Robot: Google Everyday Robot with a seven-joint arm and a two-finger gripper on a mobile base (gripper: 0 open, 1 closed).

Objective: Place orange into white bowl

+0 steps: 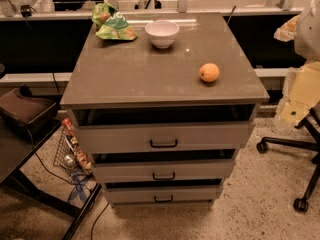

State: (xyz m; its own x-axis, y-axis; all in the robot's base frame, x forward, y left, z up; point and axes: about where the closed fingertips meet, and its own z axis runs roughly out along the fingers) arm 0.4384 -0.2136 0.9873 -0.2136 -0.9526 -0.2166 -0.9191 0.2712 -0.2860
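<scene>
The orange [209,72] lies on the grey top of a drawer cabinet [140,74], towards its right front. The white bowl [162,33] stands upright and empty at the back middle of the same top, well apart from the orange. My gripper is open at the right edge of the camera view, so nothing is near either object.
A green and yellow snack bag [112,23] lies at the back left, beside the bowl. The cabinet has three drawers [163,138] below, slightly open. A wire basket [72,151] and a dark desk [20,134] are at left. An office chair base [300,154] and my pale gripper [306,29] are at right.
</scene>
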